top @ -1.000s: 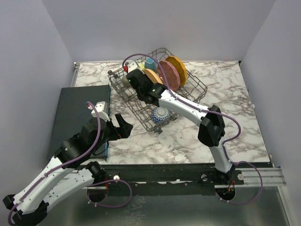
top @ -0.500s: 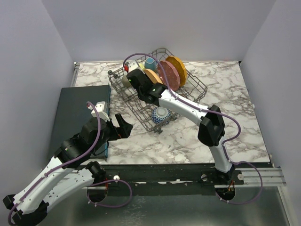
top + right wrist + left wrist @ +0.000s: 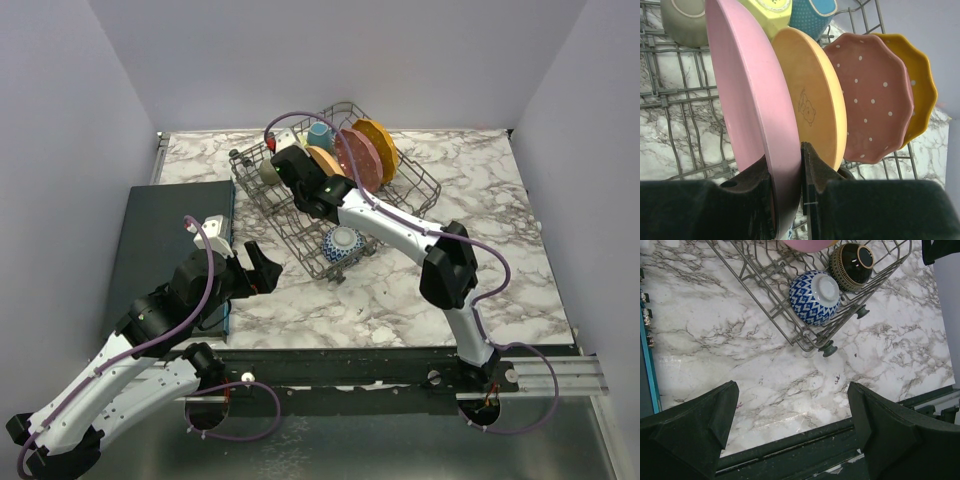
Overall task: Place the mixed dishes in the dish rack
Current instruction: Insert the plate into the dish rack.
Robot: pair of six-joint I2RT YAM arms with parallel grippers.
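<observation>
We judge it nearly done: right gripper (image 3: 787, 165) pinches the pink plate (image 3: 740, 85) upright in the rack (image 3: 300, 240), beside the peach plate (image 3: 810, 100), dotted plate (image 3: 870, 105) and orange plate (image 3: 922, 95). The blue bowl (image 3: 814, 296), dark bowl (image 3: 852, 260) and mugs (image 3: 812, 12) are racked; left gripper (image 3: 792, 390) gapes empty. Only the release remains.

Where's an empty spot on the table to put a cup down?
Bare marble lies right of the dish rack, up to the wall, and in front, between the blue-patterned bowl and the near edge. Crowded: the rack's back, packed with plates and mugs.
</observation>
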